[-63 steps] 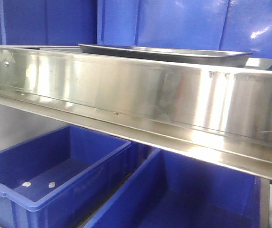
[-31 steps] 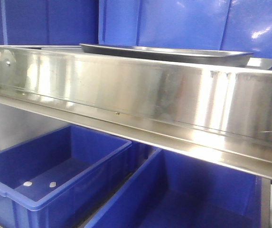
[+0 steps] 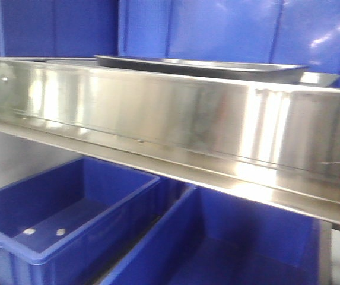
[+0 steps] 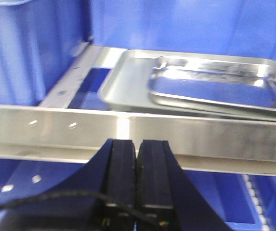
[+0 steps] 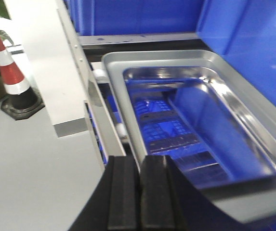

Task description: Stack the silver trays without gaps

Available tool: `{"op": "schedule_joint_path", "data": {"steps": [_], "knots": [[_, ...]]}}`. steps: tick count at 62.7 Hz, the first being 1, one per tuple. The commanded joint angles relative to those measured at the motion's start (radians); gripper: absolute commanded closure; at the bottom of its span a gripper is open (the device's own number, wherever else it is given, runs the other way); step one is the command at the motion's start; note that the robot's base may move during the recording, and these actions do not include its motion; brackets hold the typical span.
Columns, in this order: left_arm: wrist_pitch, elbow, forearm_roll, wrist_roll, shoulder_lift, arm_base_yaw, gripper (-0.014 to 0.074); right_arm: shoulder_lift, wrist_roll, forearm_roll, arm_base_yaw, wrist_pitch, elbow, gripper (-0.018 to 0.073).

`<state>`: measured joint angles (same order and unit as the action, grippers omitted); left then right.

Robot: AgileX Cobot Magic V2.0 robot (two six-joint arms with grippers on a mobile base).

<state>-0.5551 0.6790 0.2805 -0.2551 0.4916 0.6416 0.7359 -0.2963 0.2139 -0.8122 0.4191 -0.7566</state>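
In the left wrist view a silver tray (image 4: 121, 82) lies flat on the shelf frame. A second silver tray (image 4: 215, 89) rests on it, offset to the right and tilted, so a gap shows between them. My left gripper (image 4: 137, 144) is shut and empty, low in front of the shelf rail (image 4: 200, 134). From the front the top tray's dark side and rim (image 3: 199, 66) show above the rail, with a lighter tray corner past its right end. In the right wrist view a shiny silver tray (image 5: 200, 120) sits beside my right gripper (image 5: 138, 163), which is shut over its near-left corner. The tray's left rim runs down behind the fingertips.
A long stainless shelf rail (image 3: 175, 119) crosses the front view, with two blue bins (image 3: 57, 214) (image 3: 229, 243) below it. Blue bin walls (image 4: 32, 53) stand left of and behind the trays. A striped traffic cone (image 5: 10, 77) stands on the grey floor at the left.
The whole front view has shifted slightly left and blurred. The top tray keeps its place on the rail. No gripper shows in those frames.
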Motion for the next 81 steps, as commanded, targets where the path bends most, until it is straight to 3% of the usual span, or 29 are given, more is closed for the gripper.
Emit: {"op": "schedule_joint_path", "data": {"steps": [1,81], "knots": [[0.088,0.027,0.011,0.004,0.005,0.004,0.0644,-0.007,0.009,0.021,-0.001,-0.089,-0.028,0.0509],[0.088,0.027,0.011,0.004,0.005,0.004,0.0644,-0.007,0.009,0.021,-0.001,-0.088,-0.028,0.0509]]}}
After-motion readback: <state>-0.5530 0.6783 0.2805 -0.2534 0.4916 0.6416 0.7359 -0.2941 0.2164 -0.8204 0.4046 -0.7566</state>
